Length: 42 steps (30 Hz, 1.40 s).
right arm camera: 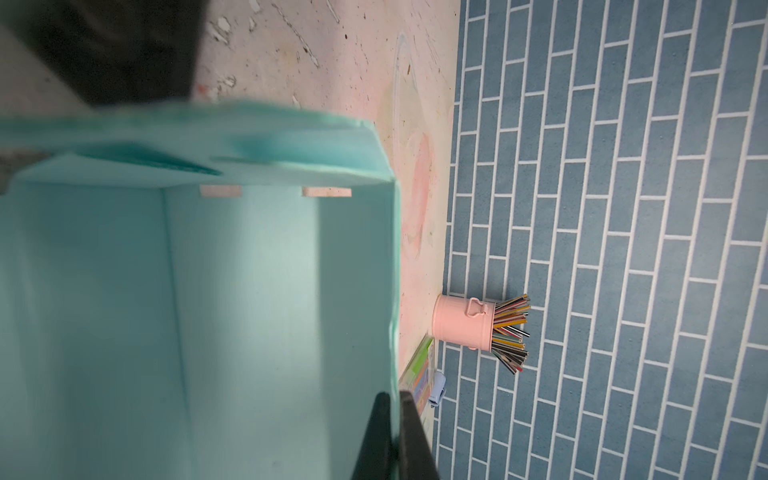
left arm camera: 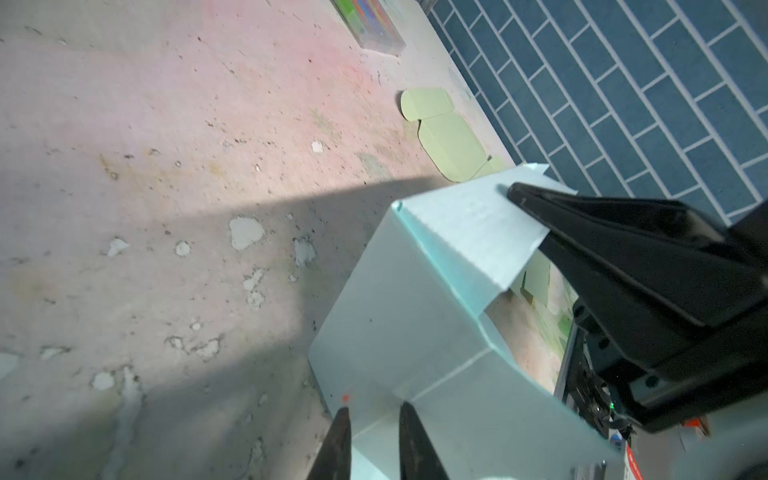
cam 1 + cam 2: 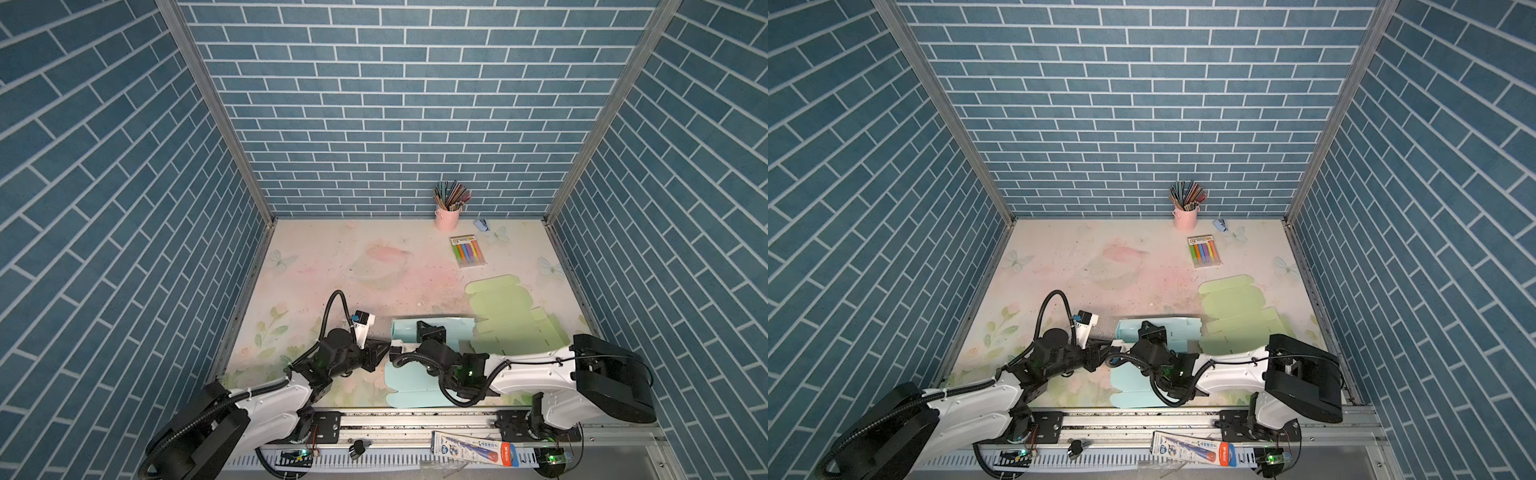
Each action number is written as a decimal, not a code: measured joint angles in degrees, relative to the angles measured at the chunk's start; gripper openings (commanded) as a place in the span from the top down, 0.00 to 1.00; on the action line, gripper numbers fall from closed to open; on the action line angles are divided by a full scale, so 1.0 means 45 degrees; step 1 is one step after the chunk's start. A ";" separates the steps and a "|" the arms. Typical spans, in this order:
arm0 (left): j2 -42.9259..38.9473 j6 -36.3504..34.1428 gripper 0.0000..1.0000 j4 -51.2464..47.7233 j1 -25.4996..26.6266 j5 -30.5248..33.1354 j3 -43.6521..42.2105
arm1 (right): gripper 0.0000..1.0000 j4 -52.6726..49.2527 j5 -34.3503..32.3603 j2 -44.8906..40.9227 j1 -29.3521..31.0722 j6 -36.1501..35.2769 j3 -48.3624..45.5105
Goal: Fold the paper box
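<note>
- The fingers (image 2: 338, 449) of the left gripper (image 2: 374, 409) are seen slightly spread, straddling a lower corner of the paper box (image 3: 405, 382). With the gap plainly wider than the card, no firm pinch is judged to be made there.
- The fingers (image 1: 380, 440) of the right gripper (image 1: 394, 395) are pressed together on the rim of an upright side wall of the box, which is pinched between them.
- The pale blue box is found at the near edge of the table (image 3: 332, 270), about midway across, between the two grippers. Its back wall is raised and its front panel lies flat. A green flat blank (image 3: 498, 307) lies just beside it, on the right.
- The step in hand is judged to be the raising and locking of the side walls.
- The right pinch is best kept low on the wall and steady, so that the crease is not torn or bowed.
- The left fingers should be set squarely across the scored line before they are closed, not on the corner itself.
- Two slots (image 1: 326, 192) are seen in the floor. Any folded-over wall should be pressed down evenly until its tabs are seated there.
- The green blank should be left undisturbed.
</note>
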<state>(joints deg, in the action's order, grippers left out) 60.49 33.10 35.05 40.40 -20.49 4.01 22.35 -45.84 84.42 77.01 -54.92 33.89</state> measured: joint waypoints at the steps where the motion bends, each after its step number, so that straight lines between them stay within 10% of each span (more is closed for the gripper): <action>1: 0.0044 -0.0044 0.71 0.0083 0.0136 0.0117 -0.0010 | 1.00 0.0000 -0.0053 0.0000 0.0068 0.0005 0.0000; 7: 0.0393 -0.0291 0.63 0.0704 0.0850 0.0962 -0.0044 | 1.00 -0.0121 -0.0301 -0.0015 0.0277 0.0160 -0.0010; 10: 0.0427 -0.0427 0.38 0.0937 0.1214 0.1282 -0.0044 | 1.00 -0.0175 -0.0374 -0.0073 0.0393 0.0257 -0.0053; 15: 0.0418 -0.0709 0.36 0.1248 0.1462 0.1797 -0.0044 | 1.00 -0.0233 -0.0379 -0.0121 0.0651 0.0554 -0.0073; 31: 0.1039 -0.1812 0.80 0.1695 0.2225 0.3823 0.0194 | 1.00 -0.0869 -0.0602 -0.0175 0.1069 0.1928 0.0024; 42: 0.0986 -0.2487 0.86 0.1302 0.2832 0.5542 0.0345 | 0.57 -0.2895 0.1103 -0.1282 0.1569 0.4930 0.0685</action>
<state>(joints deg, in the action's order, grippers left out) 64.93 21.91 40.91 53.15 4.45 5.56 9.32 -40.88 78.65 84.07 -32.73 36.97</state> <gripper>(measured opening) 0.147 0.351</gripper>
